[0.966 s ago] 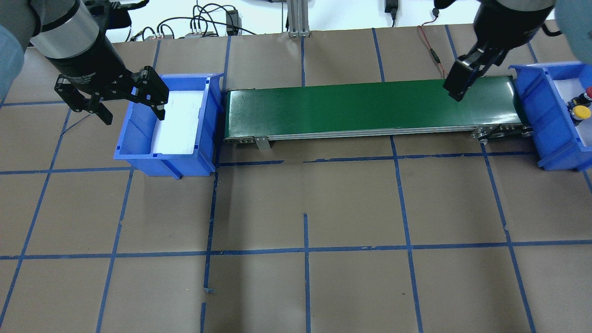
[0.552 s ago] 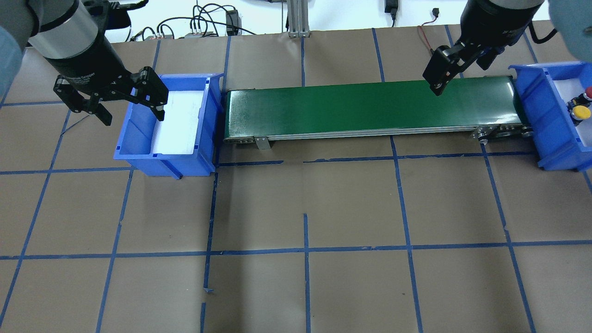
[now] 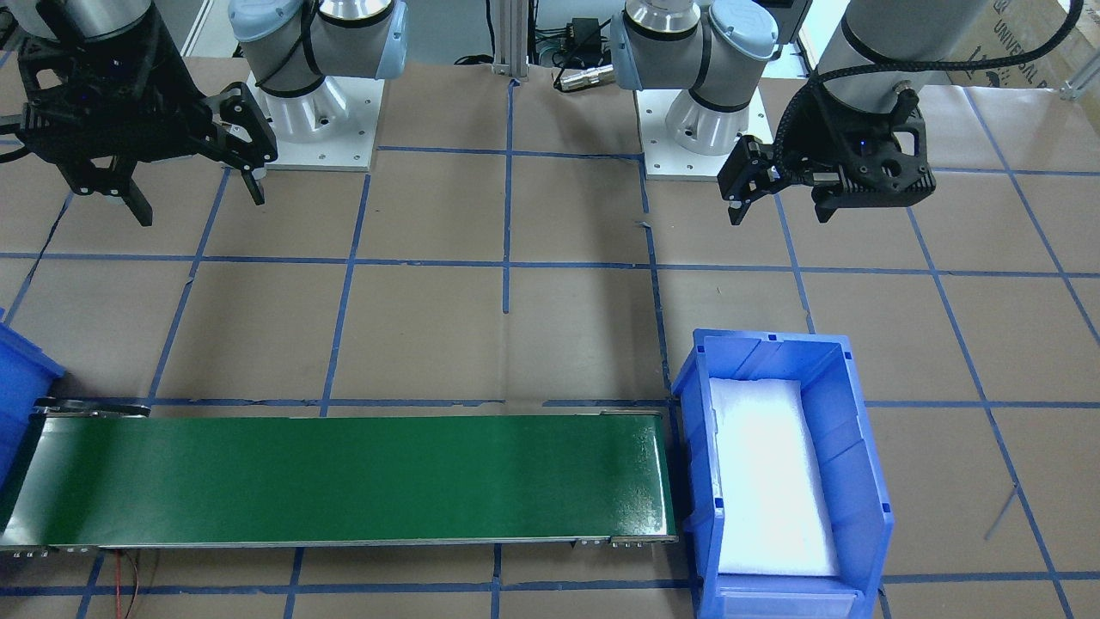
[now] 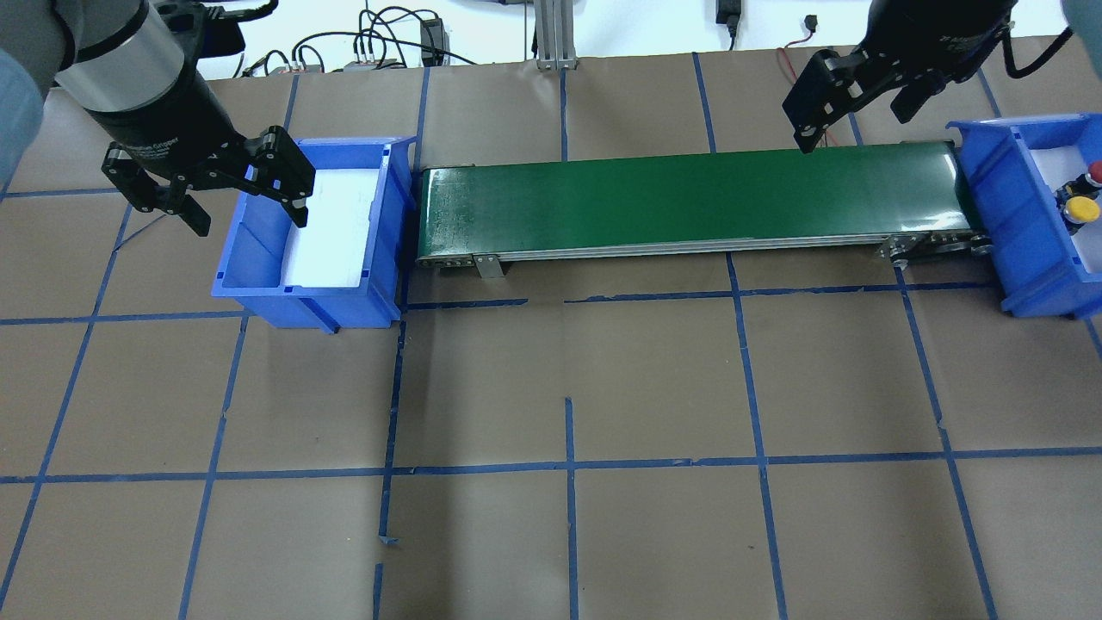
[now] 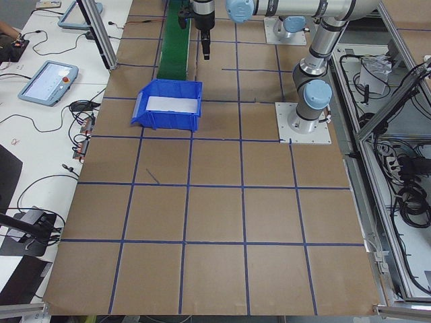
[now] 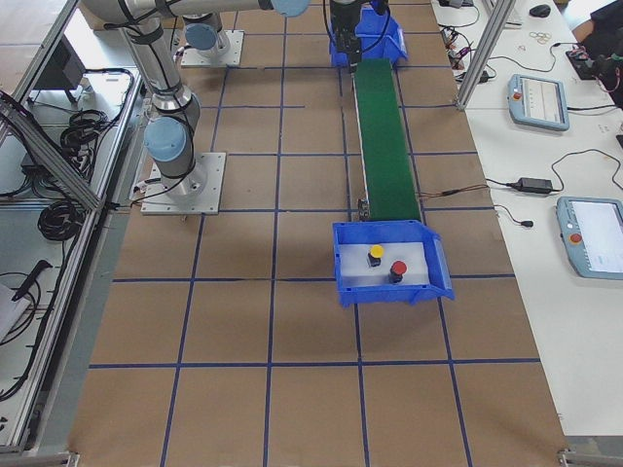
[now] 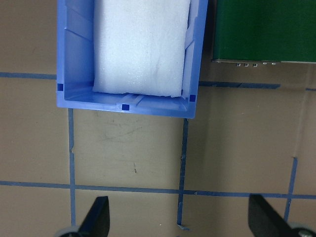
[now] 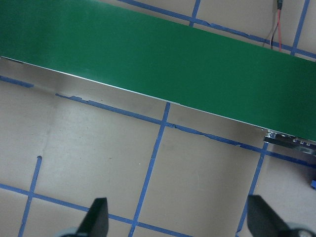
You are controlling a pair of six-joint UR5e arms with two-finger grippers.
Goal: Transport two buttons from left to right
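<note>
The yellow button (image 4: 1081, 209) and the red button (image 4: 1093, 176) sit in the right blue bin (image 4: 999, 198). They also show in the exterior right view, yellow (image 6: 376, 252) and red (image 6: 398, 268). My left gripper (image 4: 250, 211) is open and empty. It hangs high, on my side of the left blue bin (image 4: 250, 267), which holds only white foam (image 7: 140, 47). My right gripper (image 4: 852, 120) is open and empty, high up near the right end of the green belt (image 4: 689, 198). Both grippers show in the front-facing view, left (image 3: 778, 202) and right (image 3: 198, 202).
The green conveyor belt (image 3: 344, 481) runs between the two bins and is bare. Brown paper with a blue tape grid (image 4: 568, 465) covers the table. Cables (image 4: 379, 43) lie along the far edge. The arm bases (image 3: 309, 112) stand on my side.
My right gripper has moved a little to the left and has turned, so both open fingers now show. The left arm has not moved.
</note>
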